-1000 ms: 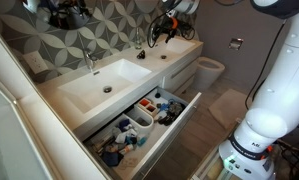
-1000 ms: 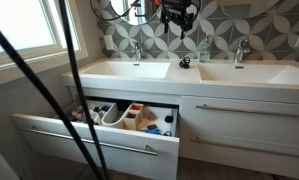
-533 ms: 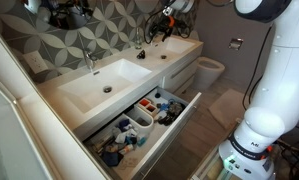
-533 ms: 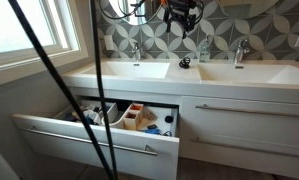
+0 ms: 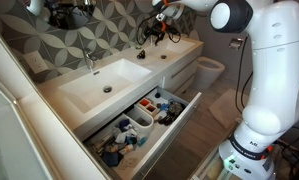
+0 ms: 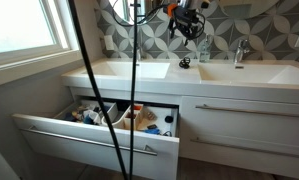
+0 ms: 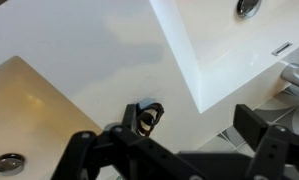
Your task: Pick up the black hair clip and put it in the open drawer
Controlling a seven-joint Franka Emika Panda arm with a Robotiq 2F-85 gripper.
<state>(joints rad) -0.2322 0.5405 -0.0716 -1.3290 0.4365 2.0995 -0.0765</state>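
In the wrist view the jaws stand wide apart and hold nothing. The two dark fingers of the gripper (image 7: pixel 169 145) frame the lower edge, and neither touches the black hair clip (image 7: pixel 146 116), which lies between and just beyond them. The clip sits on the white bench (image 7: pixel 99 50), on the strip between the two basins, nearer the corner of the far basin (image 7: pixel 229 50). It shows as a small looped outline, a little longer up the picture than across it; which way its prongs point is too small to tell. Compared with a second ago, the arm has swung further over the vanity, so its elbow now shows in an exterior view (image 5: pixel 232 15), and the gripper (image 6: pixel 189 20) hangs above the clip (image 6: pixel 185 63), which has not moved. The open drawer (image 6: pixel 89 143) is pulled out below the bench under one basin, its bins full of toiletries, well apart from the clip.
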